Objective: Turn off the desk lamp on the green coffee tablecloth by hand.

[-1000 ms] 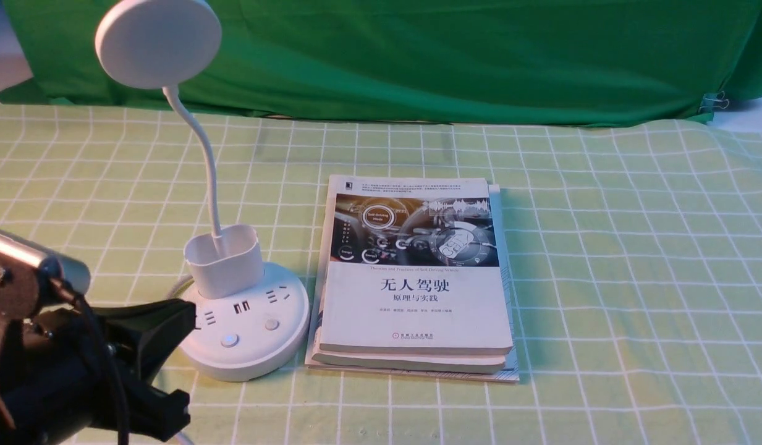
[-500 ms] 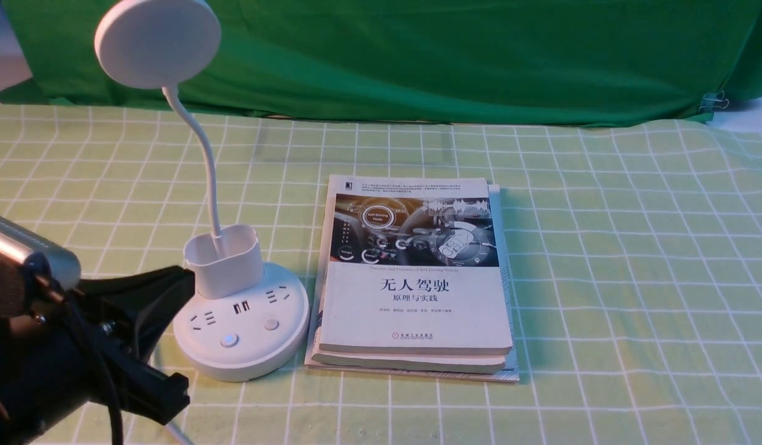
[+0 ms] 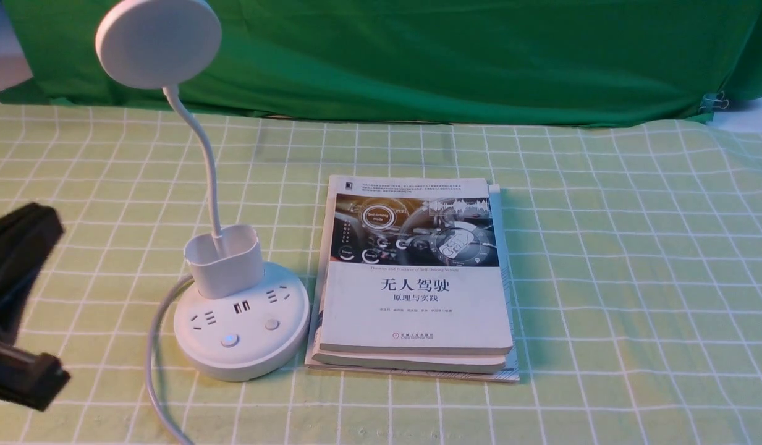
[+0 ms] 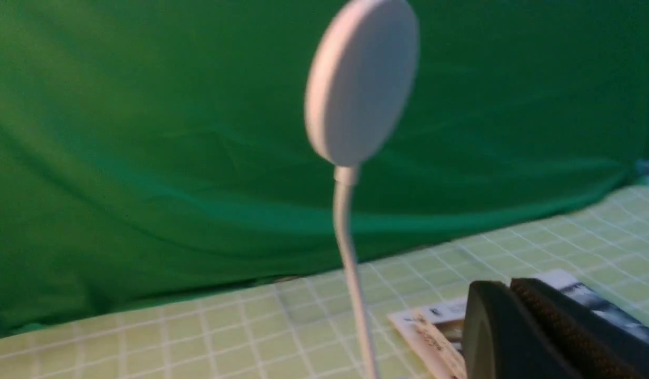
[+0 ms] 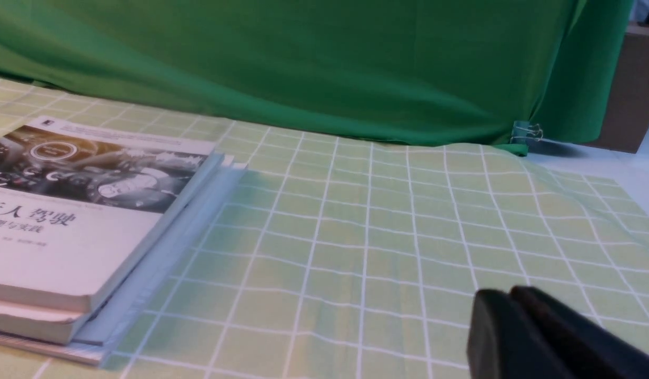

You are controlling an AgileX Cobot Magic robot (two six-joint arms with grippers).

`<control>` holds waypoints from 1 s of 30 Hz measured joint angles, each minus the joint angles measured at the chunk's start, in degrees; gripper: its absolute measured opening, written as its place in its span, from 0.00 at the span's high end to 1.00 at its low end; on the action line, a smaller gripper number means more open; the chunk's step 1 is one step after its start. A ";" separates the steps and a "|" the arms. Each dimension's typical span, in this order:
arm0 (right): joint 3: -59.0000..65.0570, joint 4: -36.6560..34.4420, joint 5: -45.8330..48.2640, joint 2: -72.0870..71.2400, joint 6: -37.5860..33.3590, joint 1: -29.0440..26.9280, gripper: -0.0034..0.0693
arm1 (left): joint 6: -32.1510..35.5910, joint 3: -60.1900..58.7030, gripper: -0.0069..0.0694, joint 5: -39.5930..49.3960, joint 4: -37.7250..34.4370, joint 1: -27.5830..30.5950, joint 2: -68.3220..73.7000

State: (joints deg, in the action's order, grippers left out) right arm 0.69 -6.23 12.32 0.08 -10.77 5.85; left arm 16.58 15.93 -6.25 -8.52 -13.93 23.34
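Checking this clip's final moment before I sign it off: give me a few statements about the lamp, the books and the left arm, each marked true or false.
1. Seen from the front, the desk lamp stands left of the stack of books. True.
2. The left end effector rests on the lamp's base. False: it sits at the front view's left edge, apart from the lamp.
3. A white cable runs out from the lamp's base. True.
4. The books lie on the dark green backdrop. False: they lie on the green coffee tablecloth.
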 joint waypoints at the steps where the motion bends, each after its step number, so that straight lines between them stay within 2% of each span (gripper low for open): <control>1: 0.00 0.00 0.00 0.00 0.00 0.00 0.91 | 0.72 -1.39 0.90 0.00 -1.09 2.88 -2.70; 3: 0.00 0.00 0.00 0.00 0.00 0.00 0.91 | 1.15 -2.89 0.90 0.07 -2.10 6.22 -5.21; 5: 0.00 0.00 0.00 0.00 0.00 0.00 0.91 | 1.33 -6.92 0.90 0.12 -2.81 12.03 -10.45; 12: 0.00 0.00 0.00 0.00 0.00 0.00 0.91 | -2.96 -15.78 0.90 1.29 -2.96 22.15 -20.38; 17: 0.00 0.00 -0.06 0.00 0.00 0.00 0.91 | -4.79 -16.14 0.90 9.96 -2.68 23.59 -23.17; 20: 0.00 0.00 0.01 0.00 0.00 0.00 0.91 | -6.87 -16.35 0.90 19.33 -1.85 23.59 -23.38; 30: 0.00 0.00 0.01 0.00 0.00 0.00 0.91 | -7.64 -16.38 0.90 20.24 -1.47 23.59 -23.44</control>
State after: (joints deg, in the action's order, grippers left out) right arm 0.69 -6.23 12.33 0.08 -10.77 5.85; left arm 8.94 -0.45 13.99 -10.00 9.65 -0.10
